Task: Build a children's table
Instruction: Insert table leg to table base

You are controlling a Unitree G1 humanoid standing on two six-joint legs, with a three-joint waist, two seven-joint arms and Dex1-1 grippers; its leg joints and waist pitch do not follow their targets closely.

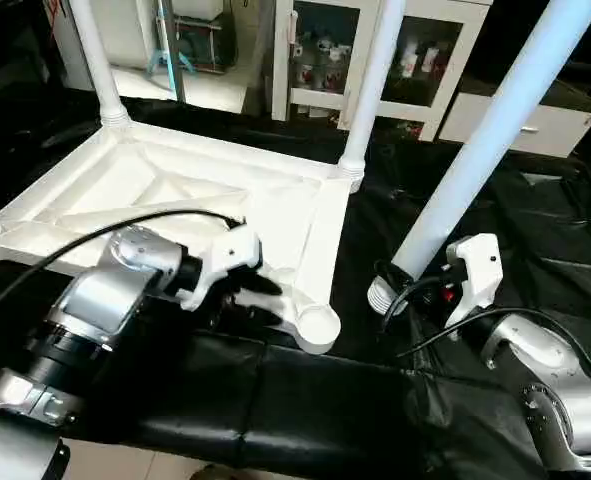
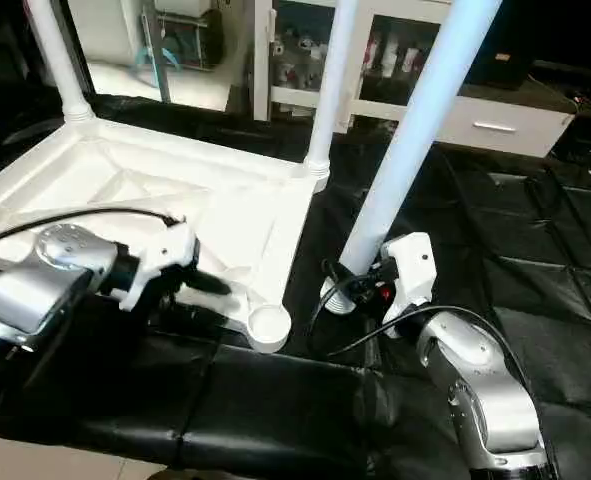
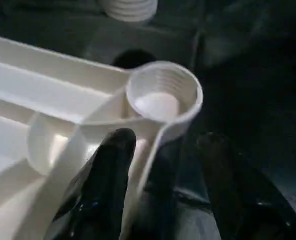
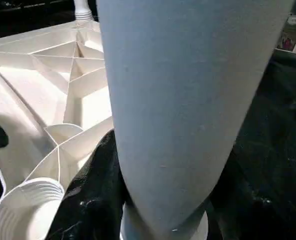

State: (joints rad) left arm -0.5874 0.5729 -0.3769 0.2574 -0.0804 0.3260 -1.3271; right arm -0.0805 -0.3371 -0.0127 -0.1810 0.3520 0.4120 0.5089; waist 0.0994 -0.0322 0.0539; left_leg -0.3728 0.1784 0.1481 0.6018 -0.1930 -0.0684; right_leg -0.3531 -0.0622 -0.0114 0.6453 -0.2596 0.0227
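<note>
The white table top (image 1: 165, 195) lies upside down on the black cloth, ribs facing up. Legs stand in its far-left corner (image 1: 97, 60) and far-right corner (image 1: 373, 80). The near-right socket (image 1: 318, 325) is empty. My left gripper (image 1: 260, 300) is open and straddles the rim beside that socket, with one finger (image 3: 107, 175) inside the rim and the other outside. My right gripper (image 1: 415, 285) is shut on a loose white leg (image 1: 495, 130). The leg is tilted, and its threaded end (image 1: 383, 292) hangs just right of the empty socket, near the cloth.
The black-cloth work table (image 1: 305, 400) runs on toward me and to the right. Behind it stand a glass-door cabinet (image 1: 320, 50) and a white drawer unit (image 1: 540, 125). Black cables (image 1: 95, 235) trail over both forearms.
</note>
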